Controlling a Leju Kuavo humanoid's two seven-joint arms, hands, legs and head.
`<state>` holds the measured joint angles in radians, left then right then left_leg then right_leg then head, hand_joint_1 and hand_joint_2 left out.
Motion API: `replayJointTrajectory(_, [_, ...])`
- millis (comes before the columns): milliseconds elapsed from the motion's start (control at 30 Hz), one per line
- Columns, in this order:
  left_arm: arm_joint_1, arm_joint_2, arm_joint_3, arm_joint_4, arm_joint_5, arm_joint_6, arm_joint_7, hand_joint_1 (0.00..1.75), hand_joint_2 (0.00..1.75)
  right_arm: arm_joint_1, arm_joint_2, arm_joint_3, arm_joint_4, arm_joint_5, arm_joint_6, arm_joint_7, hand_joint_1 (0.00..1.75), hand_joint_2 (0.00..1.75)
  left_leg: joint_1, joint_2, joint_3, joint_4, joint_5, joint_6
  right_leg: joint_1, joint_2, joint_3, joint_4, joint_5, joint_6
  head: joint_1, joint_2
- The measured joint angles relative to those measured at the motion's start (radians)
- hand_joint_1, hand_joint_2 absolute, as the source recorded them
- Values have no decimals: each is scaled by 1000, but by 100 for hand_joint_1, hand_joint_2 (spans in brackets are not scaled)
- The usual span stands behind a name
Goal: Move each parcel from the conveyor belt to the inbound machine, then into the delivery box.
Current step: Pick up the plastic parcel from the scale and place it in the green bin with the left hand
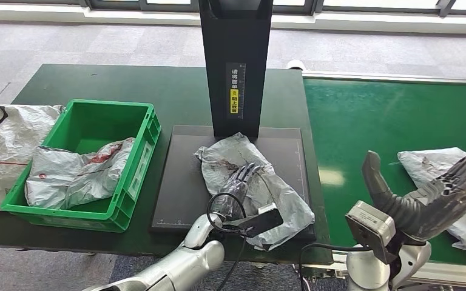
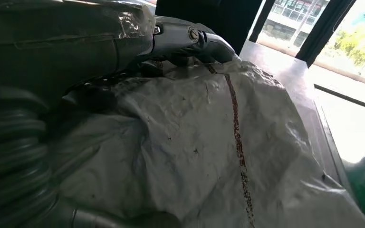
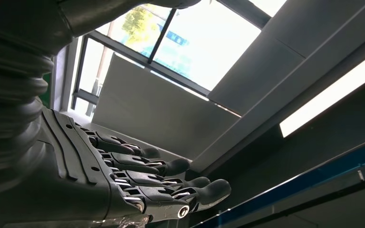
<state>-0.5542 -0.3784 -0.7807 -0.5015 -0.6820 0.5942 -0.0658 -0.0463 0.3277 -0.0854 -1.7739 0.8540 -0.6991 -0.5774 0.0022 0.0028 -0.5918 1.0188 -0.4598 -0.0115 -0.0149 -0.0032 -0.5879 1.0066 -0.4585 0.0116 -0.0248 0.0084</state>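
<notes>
**A:** Where was the parcel in hand at that moment?

**B:** A grey plastic mailer bag [image 1: 256, 185] lay crumpled on the black platform of the inbound machine [image 1: 176, 188], right at the foot of its dark upright column [image 1: 235, 60]. That spot made sense: the column probably carries the scanner, so the bag needed to sit beneath it before going onward.

**A:** And the left hand?

**B:** The left hand [image 1: 238, 182] lay on top of the bag, its dark fingers [image 1: 246, 173] stretched along the wrinkled plastic toward the column. The left wrist view showed a finger [image 2: 195, 40] bearing on the bag's upper fold, but whether the fingers had really closed on the plastic or merely rested there, I could not tell; the shot was too dark and close.

**A:** What was it aiming for?

**B:** By my reading, the green crate [image 1: 133, 176] just beside the platform on the desk [image 1: 97, 82]. Two grey parcels [image 1: 76, 173] already lay inside it, so the bag under the hand seemed due to follow.

**A:** The other arm?

**B:** The right hand [image 1: 428, 194] hovered above the green conveyor belt [image 1: 370, 115], palm up, fingers spread and holding nothing. A further mailer bag [image 1: 431, 163] waited on the belt just beyond it, likely next to be picked up.
</notes>
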Motion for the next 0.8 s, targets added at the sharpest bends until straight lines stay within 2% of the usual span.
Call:
replayJointTrajectory(67, [-8,0,-37,12,-40,-1,56,175,175,0,0,0,0,-2,0,-1,0,175,0,0,0,0,0,0,0,0,0,0,0,0,0,0])
replayJointTrajectory(300, [-36,0,-120,46,-121,-11,164,175,175,0,0,0,0,-13,0,-10,0,175,0,0,0,0,0,0,0,0,0,0,0,0,0,0])
replayJointTrajectory(700, [-47,0,-150,68,-134,-12,178,175,175,0,0,-1,0,-16,0,-15,0,175,0,0,0,0,0,0,0,0,0,0,0,0,0,0])
replayJointTrajectory(800, [-48,0,-151,72,-157,-19,207,175,175,0,0,-1,0,-18,0,-17,0,175,0,0,0,0,0,0,0,0,1,0,0,0,0,0])
